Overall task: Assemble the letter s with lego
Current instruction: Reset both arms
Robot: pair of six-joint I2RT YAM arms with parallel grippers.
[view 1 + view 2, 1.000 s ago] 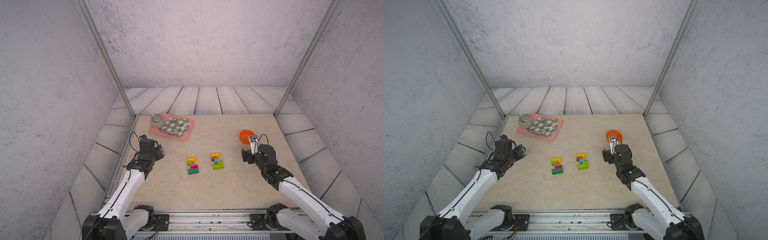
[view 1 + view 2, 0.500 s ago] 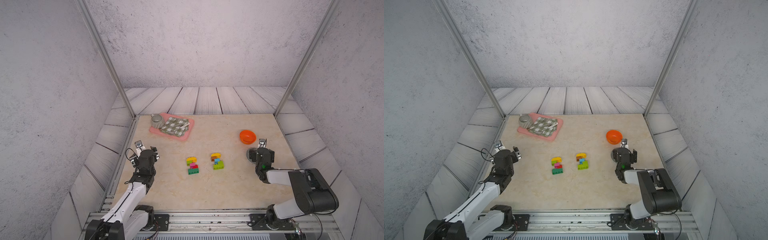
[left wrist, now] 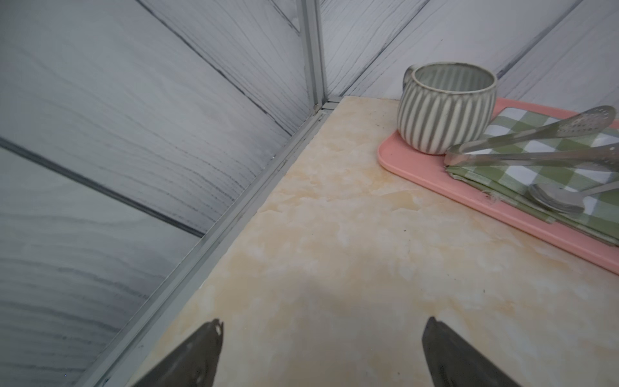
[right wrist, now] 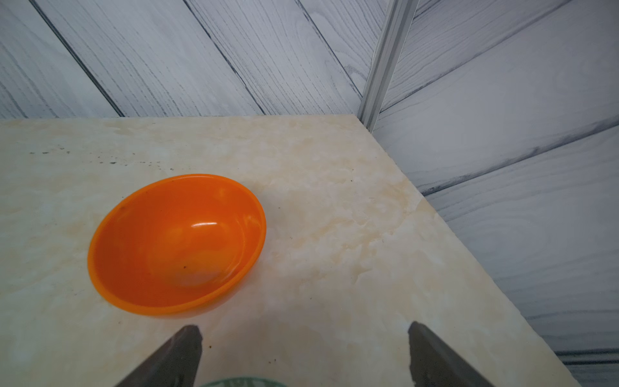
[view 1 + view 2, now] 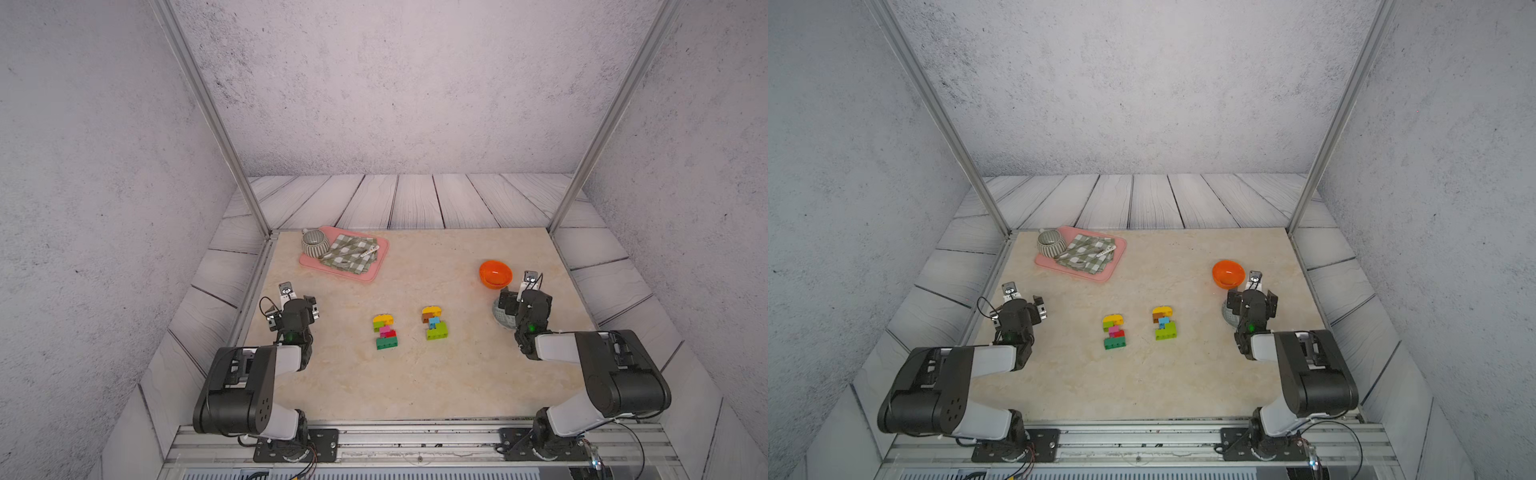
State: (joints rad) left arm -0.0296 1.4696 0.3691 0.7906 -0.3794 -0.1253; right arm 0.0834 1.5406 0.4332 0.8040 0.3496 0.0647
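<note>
Two lego builds lie flat mid-table in both top views. The left lego build [image 5: 385, 331] [image 5: 1114, 331] stacks yellow, lime, pink, red and dark green bricks. The right lego build [image 5: 434, 323] [image 5: 1164, 323] has yellow, brown, blue and lime bricks. My left gripper [image 5: 293, 312] [image 3: 321, 338] is open and empty near the table's left edge, well left of the builds. My right gripper [image 5: 524, 302] [image 4: 303, 341] is open and empty at the right side, far from the builds. Neither wrist view shows any lego.
An orange bowl [image 5: 495, 273] [image 4: 177, 244] sits just beyond the right gripper, and a grey-green bowl [image 5: 500, 319] lies under it. At the back left, a pink tray [image 5: 376, 272] [image 3: 395, 164] carries a striped mug [image 3: 445, 107], checked cloth and metal tongs [image 3: 536, 134]. Wall panels enclose the table.
Both arms have folded back and low toward their bases. The left jaws have opened wide, and the right jaws have opened a little more. The lego builds have not moved.
</note>
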